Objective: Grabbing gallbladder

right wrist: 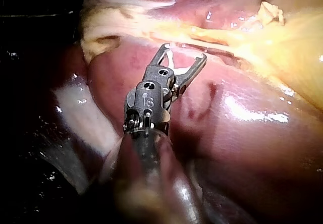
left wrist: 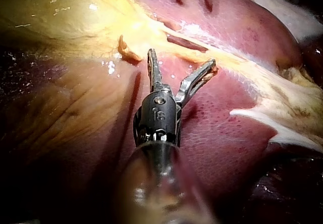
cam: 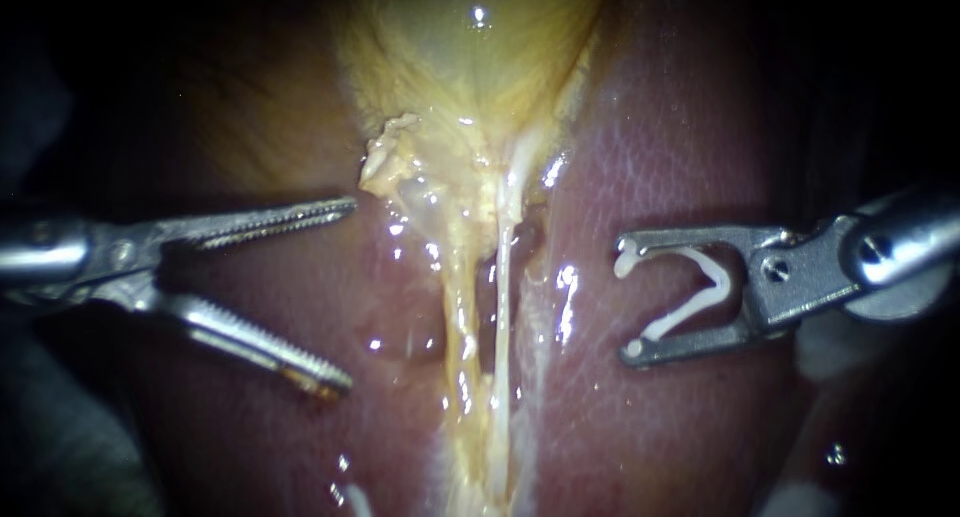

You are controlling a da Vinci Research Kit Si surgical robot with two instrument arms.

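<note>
The yellow gallbladder (cam: 470,47) fills the upper middle of the endoscope view and narrows into pale strands. Two thin tubes (cam: 500,307) run down from it over the liver (cam: 650,147). My left instrument (cam: 345,295) has serrated jaws standing wide open, left of the tubes and below the gallbladder, touching nothing. In its wrist view the left instrument (left wrist: 181,58) points at the gallbladder's (left wrist: 60,17) neck. My right instrument (cam: 628,297) sits right of the tubes, its jaws spread around a white clip (cam: 700,297) that touches both. The right instrument (right wrist: 184,52) hovers over the liver.
Wet red liver (left wrist: 227,133) lies under both instruments. A frayed yellow tissue tag (cam: 385,157) hangs at the gallbladder's lower left edge. Whitish fatty tissue (right wrist: 106,17) lies beyond the right instrument's jaws. The edges of the endoscope view are dark.
</note>
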